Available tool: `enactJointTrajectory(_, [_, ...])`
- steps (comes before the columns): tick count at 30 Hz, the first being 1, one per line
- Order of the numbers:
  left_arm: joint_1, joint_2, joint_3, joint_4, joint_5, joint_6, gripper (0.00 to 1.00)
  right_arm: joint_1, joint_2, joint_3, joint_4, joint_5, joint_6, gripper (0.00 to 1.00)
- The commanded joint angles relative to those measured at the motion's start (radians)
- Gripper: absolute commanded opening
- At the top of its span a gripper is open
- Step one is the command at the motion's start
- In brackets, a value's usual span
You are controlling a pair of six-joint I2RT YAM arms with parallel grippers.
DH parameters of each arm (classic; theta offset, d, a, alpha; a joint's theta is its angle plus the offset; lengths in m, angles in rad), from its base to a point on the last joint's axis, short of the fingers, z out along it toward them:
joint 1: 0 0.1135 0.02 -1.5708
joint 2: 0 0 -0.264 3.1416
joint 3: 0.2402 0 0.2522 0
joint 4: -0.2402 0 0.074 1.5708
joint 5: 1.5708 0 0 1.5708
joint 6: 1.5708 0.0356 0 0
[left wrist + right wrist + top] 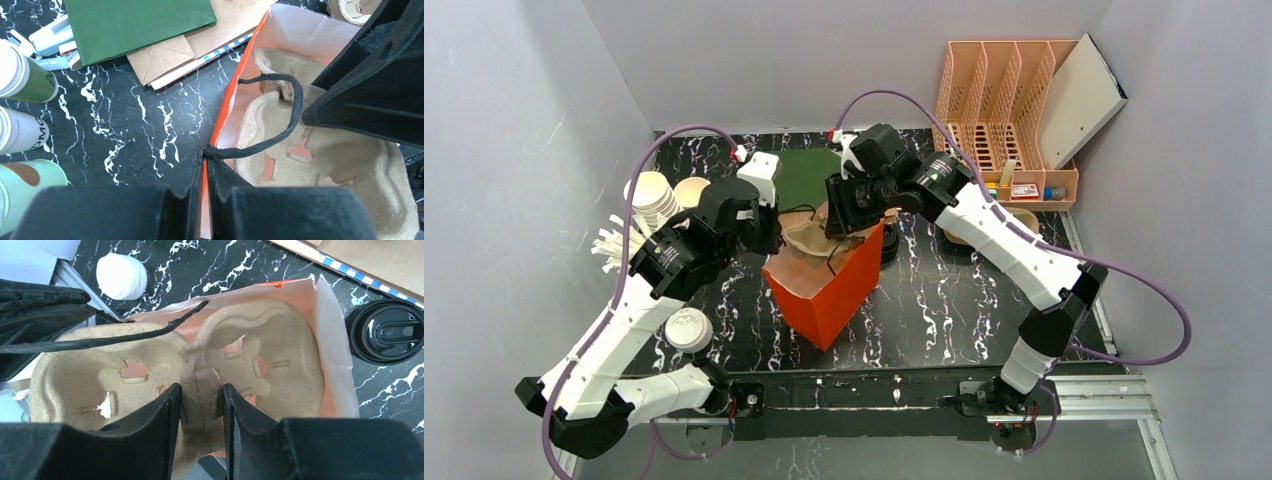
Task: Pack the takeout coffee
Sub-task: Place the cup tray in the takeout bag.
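Observation:
A stack of black lids lies on the table just right of the orange paper bag (824,290). It shows in the right wrist view, and it is a dark shape in the top view (890,247). My left gripper (205,156) is shut on the bag's left rim (235,85), where the black cord handle (295,107) is attached. My right gripper (201,390) is shut on the middle ridge of a brown pulp cup carrier (280,350), which sits in the bag's open mouth. The carrier's cup wells are empty.
A flat green paper bag (135,25) and a brown paper bag (200,45) lie behind the orange bag. Lidded cups (22,75) and stacked white cups (652,195) stand at the left. A stack of white lids (121,275) lies at front left. A pink file rack (1009,110) stands at back right.

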Motion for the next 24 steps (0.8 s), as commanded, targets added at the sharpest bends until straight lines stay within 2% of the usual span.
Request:
enactJointTrajectory(1, [0.002, -0.021, -0.029, 0.01, -0.032, -0.009, 0.0, 0.041, -0.004, 0.015, -0.022, 0.122, -0.035, 0.41])
enactJointTrajectory(7, [0.002, -0.036, -0.042, 0.026, -0.024, -0.015, 0.0, 0.118, 0.001, 0.004, 0.008, 0.271, -0.06, 0.41])
enactJointTrajectory(15, [0.002, -0.031, -0.044, 0.037, -0.032, -0.013, 0.0, 0.166, 0.008, -0.023, 0.023, 0.367, -0.102, 0.41])
enactJointTrajectory(24, [0.003, -0.013, 0.003, 0.028, 0.002, -0.01, 0.0, 0.166, -0.083, -0.193, 0.148, 0.423, -0.156, 0.4])
